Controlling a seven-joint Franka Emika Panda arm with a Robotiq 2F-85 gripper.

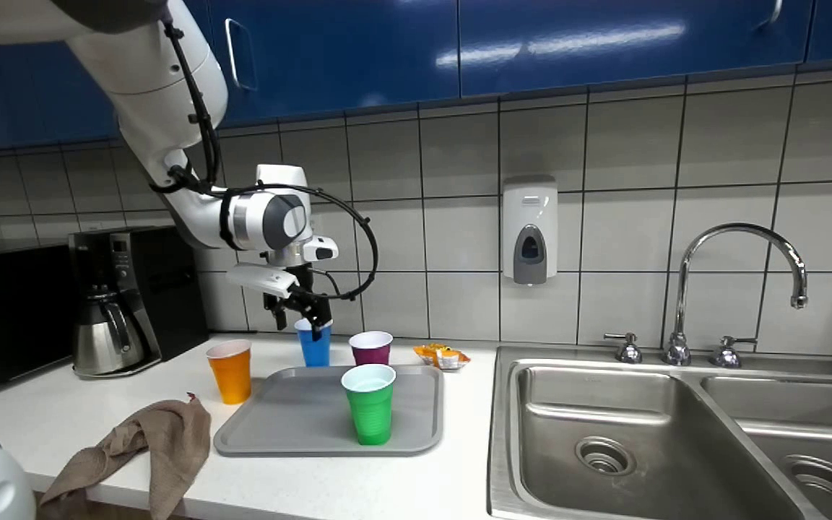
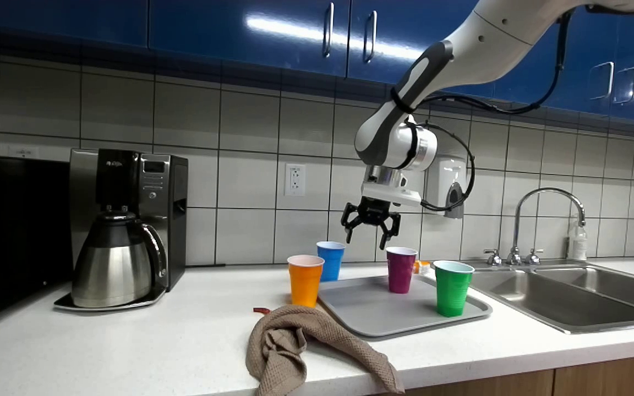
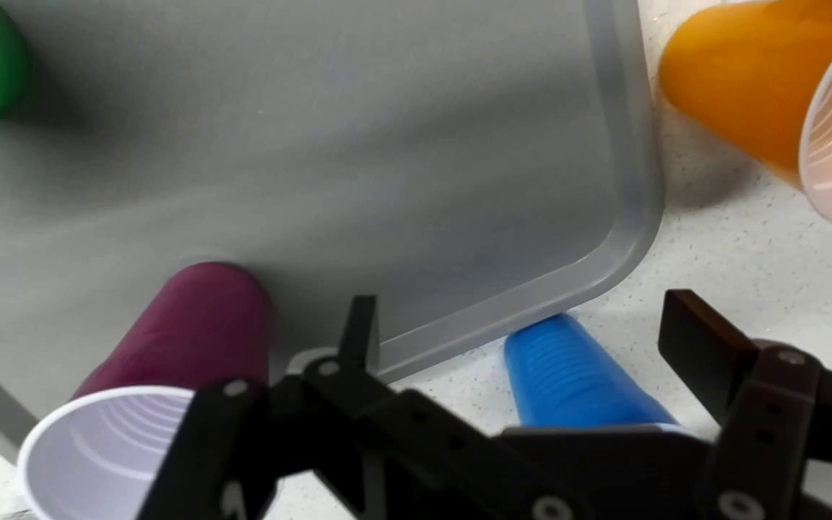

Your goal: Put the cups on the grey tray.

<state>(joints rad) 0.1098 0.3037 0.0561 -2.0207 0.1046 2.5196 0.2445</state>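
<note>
The grey tray (image 1: 293, 419) lies on the counter and also shows in an exterior view (image 2: 372, 311). A green cup (image 1: 371, 408) and a purple cup (image 2: 400, 272) stand upright on it. An orange cup (image 2: 305, 283) stands on the counter beside the tray's corner. A blue cup (image 2: 330, 264) stands on the counter close against the tray's back edge. My gripper (image 2: 366, 242) is open and empty, above the back part of the tray area. In the wrist view the blue cup (image 3: 568, 375) shows between the spread fingers (image 3: 521, 314); its rim is mostly hidden by the gripper.
A brown cloth (image 2: 300, 346) lies at the counter's front edge near the orange cup. A coffee maker (image 2: 124, 247) stands on the counter. An orange snack packet (image 1: 442, 355) lies behind the tray. A double sink (image 1: 604, 412) with a faucet adjoins the counter.
</note>
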